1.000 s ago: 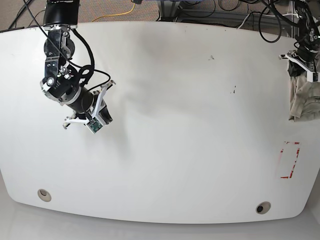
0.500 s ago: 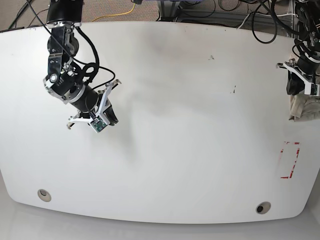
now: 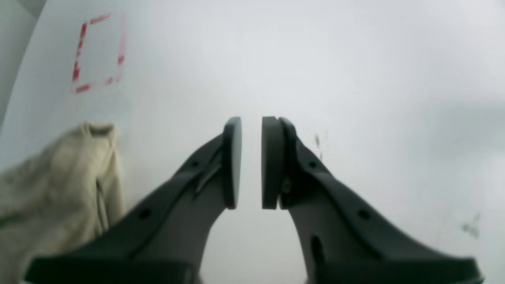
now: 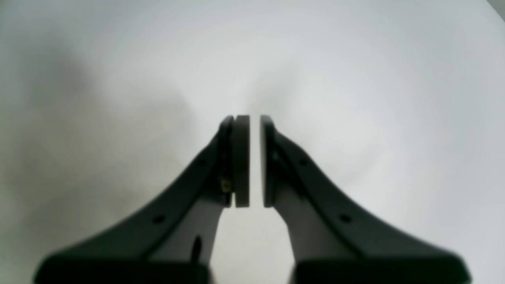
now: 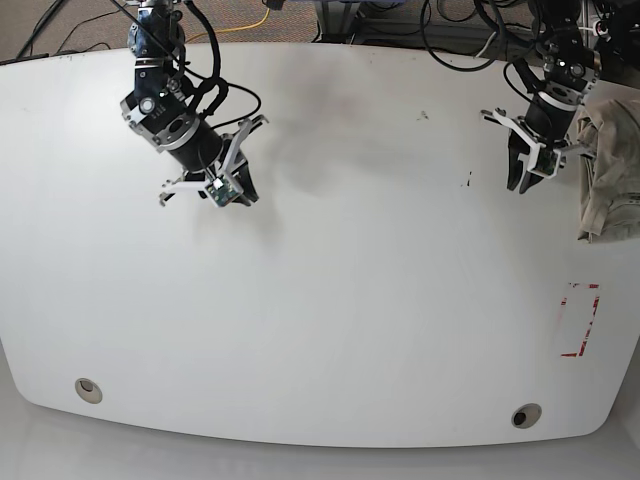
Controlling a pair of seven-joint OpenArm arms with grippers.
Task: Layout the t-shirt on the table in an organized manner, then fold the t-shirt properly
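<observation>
The left end effector (image 5: pixel 522 172) is now hanging farther in over the big white shiny worktop (image 5: pixel 330 300), away from the crumpled beige cotton t-shirt (image 5: pixel 608 165) it was right above a moment ago. The right end effector (image 5: pixel 238 190) is sitting higher up the worktop than before. Both are holding nothing, with only a thin gap between their dark pads (image 3: pixel 232 161). The t-shirt is lying bunched and wrinkled at the worktop's right edge, above the small red tape rectangle (image 5: pixel 579 320).
</observation>
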